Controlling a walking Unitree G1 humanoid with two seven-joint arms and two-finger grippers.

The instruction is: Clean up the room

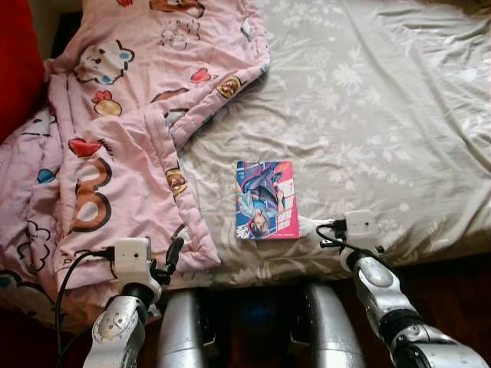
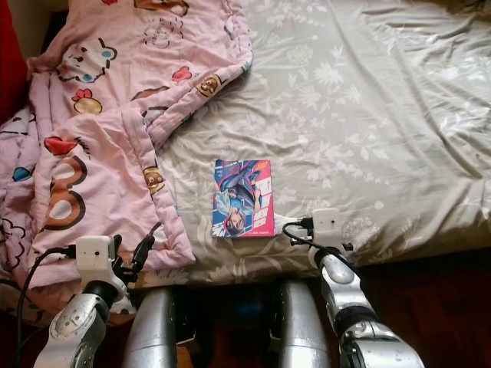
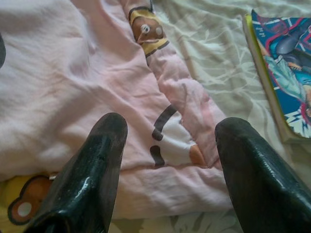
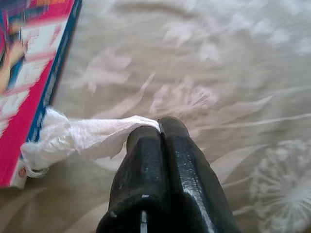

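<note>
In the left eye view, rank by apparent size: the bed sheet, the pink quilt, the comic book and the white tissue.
1. Grey floral bed sheet, largest.
2. Pink cartoon-print quilt, partly cut off by the frame, so its rank against the sheet is unsure.
3. Colourful comic book.
4. Crumpled white tissue, pinched in the right gripper's fingers, smallest.

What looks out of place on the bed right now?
A colourful comic book lies on the grey floral sheet; the pink cartoon quilt is bunched up; the right gripper pinches a crumpled white tissue beside the book.

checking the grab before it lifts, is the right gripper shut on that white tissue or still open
Shut: the right gripper has its fingers pressed together, pinching one end of the white tissue, which trails toward the book.
</note>
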